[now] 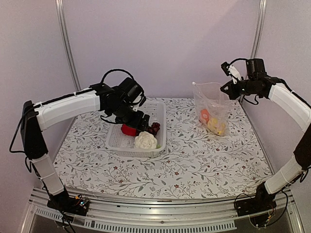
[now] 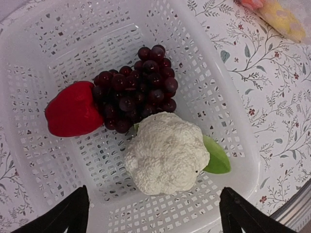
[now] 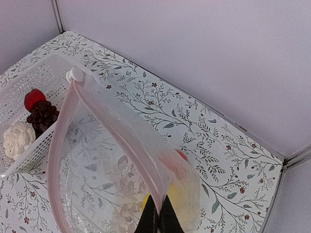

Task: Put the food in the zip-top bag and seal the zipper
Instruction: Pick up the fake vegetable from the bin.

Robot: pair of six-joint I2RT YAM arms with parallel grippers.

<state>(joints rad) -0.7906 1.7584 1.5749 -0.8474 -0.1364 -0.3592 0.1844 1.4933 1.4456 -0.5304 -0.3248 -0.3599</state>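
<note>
The clear bag [image 1: 211,104] stands upright at the far right of the table [image 1: 194,160]. Its pinkish zipper [image 3: 124,136] is parted and the mouth is open, with an orange piece [image 1: 204,115] and a yellow piece [image 1: 217,125] inside. Red fruit [image 2: 73,109], dark grapes [image 2: 138,90] and white cauliflower [image 2: 165,153] lie touching in the white basket [image 2: 233,121] to its left.

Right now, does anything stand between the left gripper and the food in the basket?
Nothing visible does. The left gripper is open above the basket, and the red fruit, grapes and cauliflower lie uncovered right below it. The right gripper holds the bag by its rim.
</note>
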